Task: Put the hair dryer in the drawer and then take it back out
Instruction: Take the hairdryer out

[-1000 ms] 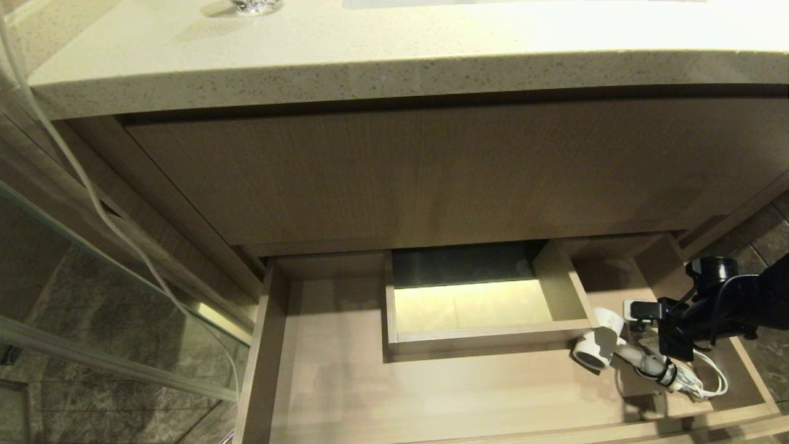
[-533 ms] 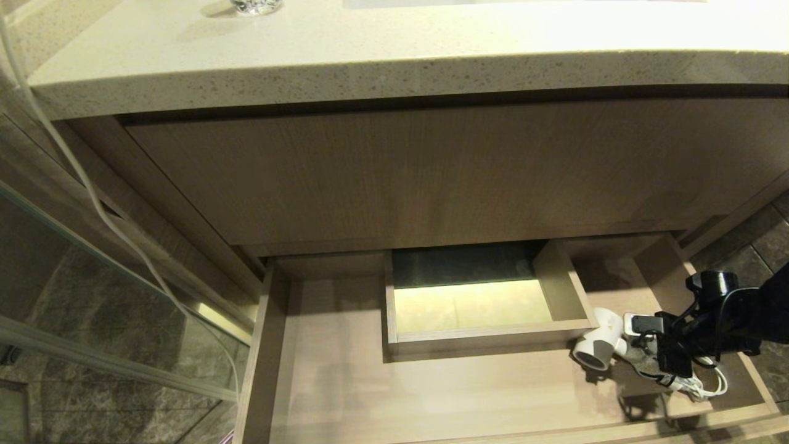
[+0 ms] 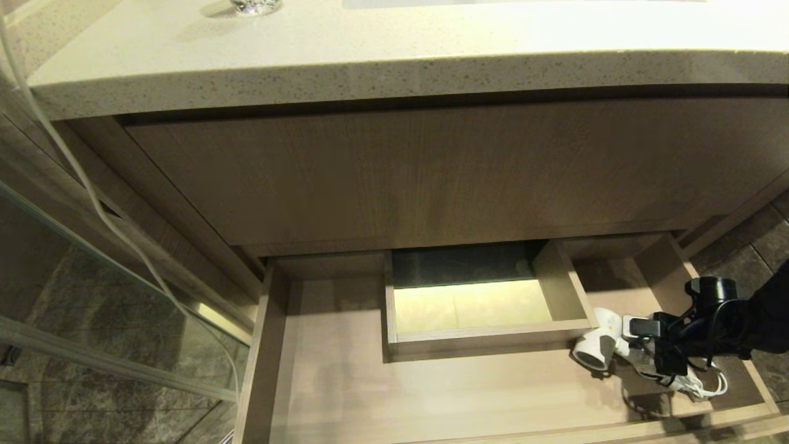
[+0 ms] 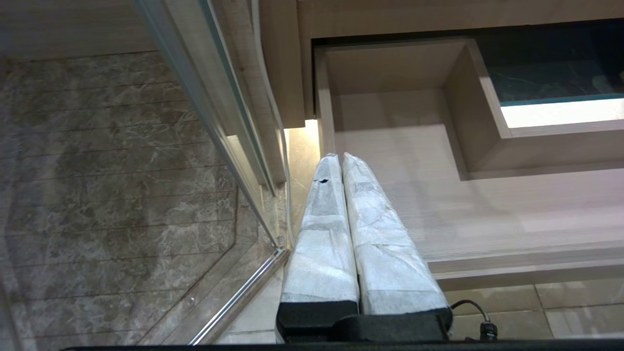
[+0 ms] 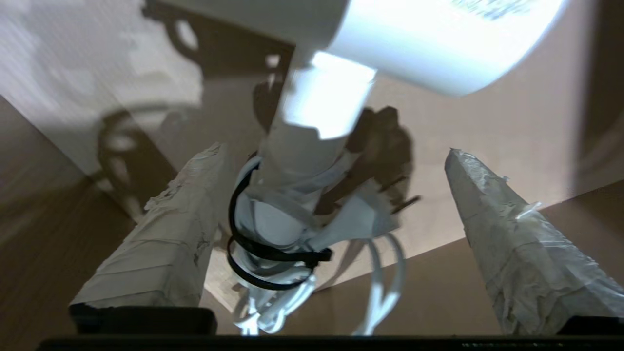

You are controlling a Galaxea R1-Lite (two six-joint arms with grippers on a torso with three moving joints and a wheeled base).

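Half done, I judge: hair dryer (image 3: pixel 595 350) lies in the drawer (image 3: pixel 431 394), right gripper (image 5: pixel 336 204) spread wide around its handle, left gripper (image 4: pixel 341 168) pressed closed; retrieval remains.

A speckled beige stone tabletop (image 3: pixel 394 58) overhangs a tall light-wood cabinet panel (image 3: pixel 431 179), beside a clear glass partition (image 3: pixel 92 296) and grey marbled floor tiles (image 4: pixel 112 161).

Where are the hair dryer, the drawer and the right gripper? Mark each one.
hair dryer (image 3: pixel 593 353): head view, on its round barrel.
drawer (image 3: pixel 345 382): head view, on its bare wooden floor.
right gripper (image 5: pixel 331 214): right wrist view, midway between the open fingers.
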